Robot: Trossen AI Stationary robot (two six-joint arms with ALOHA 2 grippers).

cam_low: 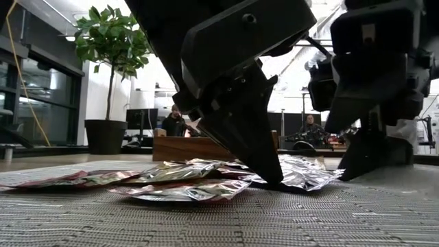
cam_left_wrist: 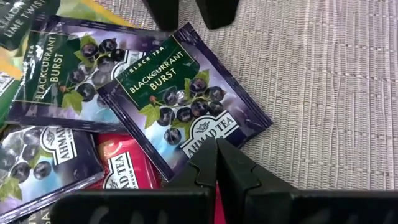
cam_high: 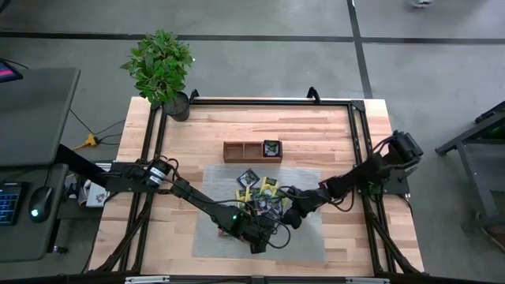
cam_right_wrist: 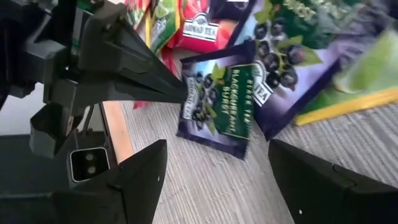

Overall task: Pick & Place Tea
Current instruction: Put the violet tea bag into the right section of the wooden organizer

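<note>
Several small square tea sachets (cam_high: 260,197), dark blackcurrant, red, yellow and green, lie in a loose overlapping pile on the grey mat (cam_high: 308,237). One more sachet (cam_high: 272,147) sits in the right compartment of the brown wooden tray (cam_high: 241,151). My left gripper (cam_left_wrist: 216,149) is shut at the pile's near edge, on a dark blackcurrant sachet (cam_left_wrist: 180,93). My right gripper (cam_right_wrist: 217,171) is open and low over the mat just right of the pile, with that same sachet (cam_right_wrist: 217,102) ahead of its spread fingers. My left gripper pinches the blackcurrant sachet at its near edge (cam_left_wrist: 200,138), by the brand lettering, between its two shut fingertips. The fingers slant down from the table's left side. The sachet lies about flat, partly on the mat and partly on neighbouring sachets.
The tray stands beyond the mat toward the far edge, its left and middle compartments bare. A potted plant (cam_high: 162,67) is at the far left corner. Black frame rails run along the table's sides. Bare mat stretches right of and nearer than the pile. People sit in the room behind (cam_low: 175,120).
</note>
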